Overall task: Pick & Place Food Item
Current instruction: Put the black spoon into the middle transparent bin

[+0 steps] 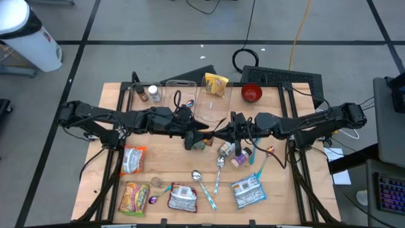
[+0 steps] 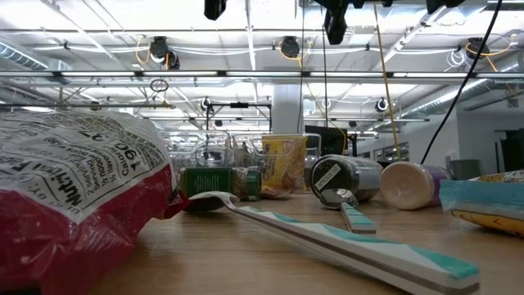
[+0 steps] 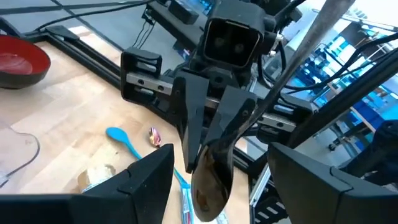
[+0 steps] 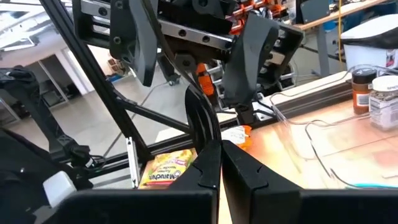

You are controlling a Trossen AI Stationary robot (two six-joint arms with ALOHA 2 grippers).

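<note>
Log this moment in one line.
phase: mid-air handover | right gripper: shut on spoon | left gripper: open, fingers either side of the spoon

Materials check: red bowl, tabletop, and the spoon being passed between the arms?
Red bowl: glossy, likely plastic or glazed ceramic; highlights show on its inside. Tabletop: light wood, visible plank grain, matte. Spoon: polished metal, mirror-like reflections in its bowl.

In the low view a red-and-white packet (image 2: 74,197) fills the near corner, blurred and cut off by the frame edge, its print only partly legible — the teal-striped utensil (image 2: 344,238) ends just inside the frame. From above, the small item beneath the meeting arms (image 1: 202,143) is mostly hidden. The dark spoon (image 3: 214,168) is cropped at the left wrist view's edge.
</note>
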